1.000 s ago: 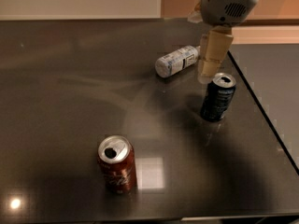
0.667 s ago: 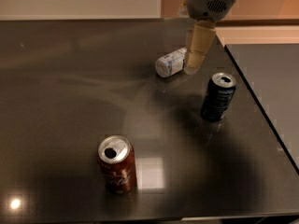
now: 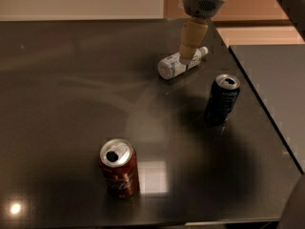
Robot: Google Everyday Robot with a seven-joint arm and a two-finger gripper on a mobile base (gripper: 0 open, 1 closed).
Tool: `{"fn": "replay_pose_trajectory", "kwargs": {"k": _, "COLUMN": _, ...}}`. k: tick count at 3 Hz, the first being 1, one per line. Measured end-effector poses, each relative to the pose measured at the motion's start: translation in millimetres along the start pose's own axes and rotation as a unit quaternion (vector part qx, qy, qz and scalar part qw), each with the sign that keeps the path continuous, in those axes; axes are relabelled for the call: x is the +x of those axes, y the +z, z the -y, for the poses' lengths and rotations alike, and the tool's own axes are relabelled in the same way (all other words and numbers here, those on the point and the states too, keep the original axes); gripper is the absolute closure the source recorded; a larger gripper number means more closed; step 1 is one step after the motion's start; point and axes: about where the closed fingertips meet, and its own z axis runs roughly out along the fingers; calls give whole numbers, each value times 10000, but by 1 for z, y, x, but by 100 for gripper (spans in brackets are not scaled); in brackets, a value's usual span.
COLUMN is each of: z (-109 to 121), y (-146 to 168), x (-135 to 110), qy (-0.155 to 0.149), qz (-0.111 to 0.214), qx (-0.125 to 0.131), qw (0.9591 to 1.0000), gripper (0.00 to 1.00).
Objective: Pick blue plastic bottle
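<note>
The blue plastic bottle (image 3: pixel 172 66) lies on its side on the dark table (image 3: pixel 71 89), at the back right. It is pale, with a white-and-blue label, and its white cap points right. My gripper (image 3: pixel 187 57) hangs down from the top of the view, right over the bottle's cap half. Its beige tip hides part of the bottle. I cannot tell how high the tip is or whether it touches the bottle.
A dark blue drink can (image 3: pixel 221 99) stands upright to the right, in front of the bottle. A red drink can (image 3: pixel 119 168) stands open near the front. The table's right edge runs close to the right of the dark can, beside a second dark surface (image 3: pixel 274 70).
My gripper has moved left and back, from just above the dark can to over the bottle. The bottle and both cans have stayed in place.
</note>
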Motion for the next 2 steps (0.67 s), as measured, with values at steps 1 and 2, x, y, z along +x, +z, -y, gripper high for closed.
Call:
{"fn": "replay_pose_trajectory", "kwargs": {"k": 1, "z": 20, "y": 18, "x": 16, "qy": -57, "qz": -225, "qx": 134, "qw": 9996, "gripper": 0}}
{"fn": "replay_pose_trajectory", "kwargs": {"k": 2, "z": 32, "y": 31, "x": 34, "qy": -189, "qz": -463, "qx": 233, "qw": 9985, "gripper": 0}}
